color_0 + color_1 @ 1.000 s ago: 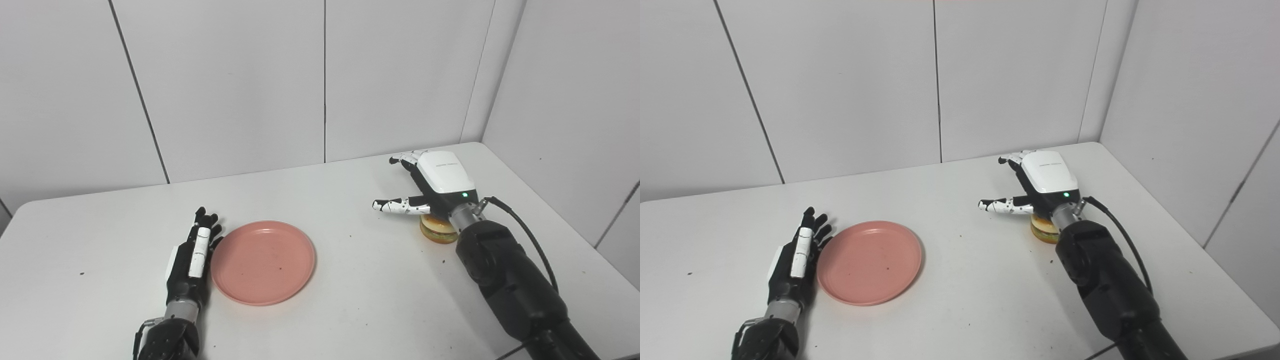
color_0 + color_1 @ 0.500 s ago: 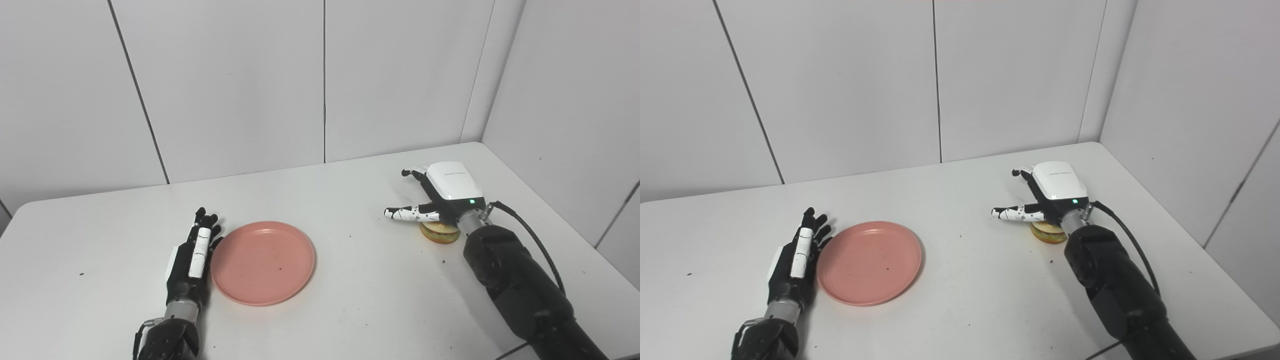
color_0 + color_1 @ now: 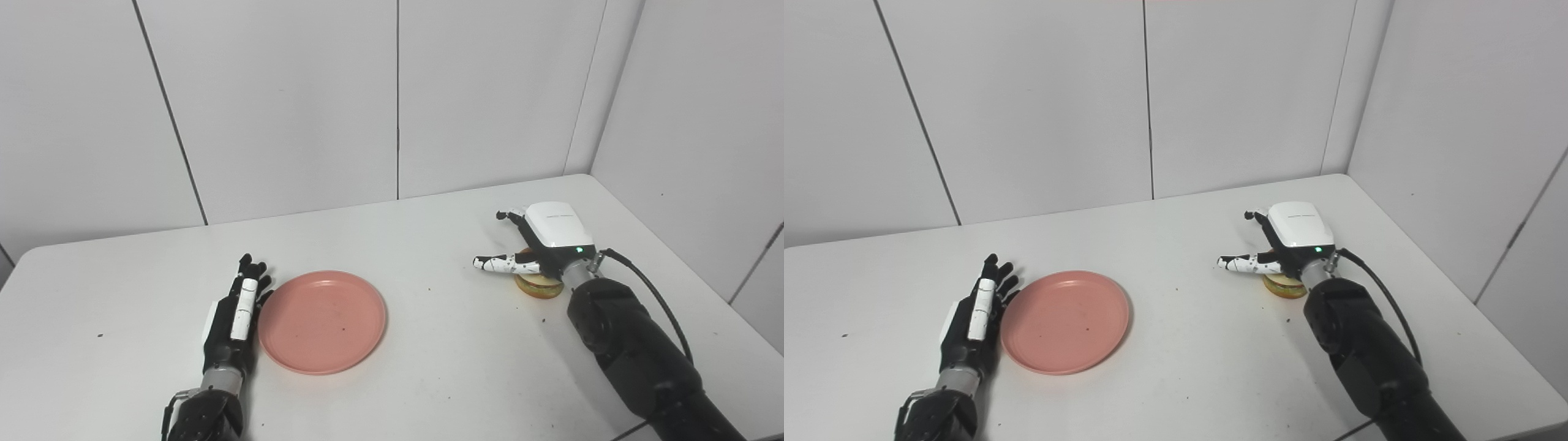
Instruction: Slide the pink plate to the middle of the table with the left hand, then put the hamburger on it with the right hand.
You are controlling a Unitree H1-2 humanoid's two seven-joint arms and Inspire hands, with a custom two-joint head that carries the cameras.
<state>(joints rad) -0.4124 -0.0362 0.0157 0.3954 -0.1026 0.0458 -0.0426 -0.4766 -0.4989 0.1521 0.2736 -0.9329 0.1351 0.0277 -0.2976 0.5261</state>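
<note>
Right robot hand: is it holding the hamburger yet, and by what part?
Not yet. The right robot hand sits over the hamburger, thumb extended sideways, fingers hidden behind the palm. The hamburger rests on the table. The left robot hand holds nothing.

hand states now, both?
Left hand: open, flat beside the plate.
Right hand: open over the hamburger, not gripping it yet.

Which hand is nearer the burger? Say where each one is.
Right. The right hand sits directly over the burger, fingers apart, not visibly gripping it. The left hand lies far across the table, beside the plate.
</note>
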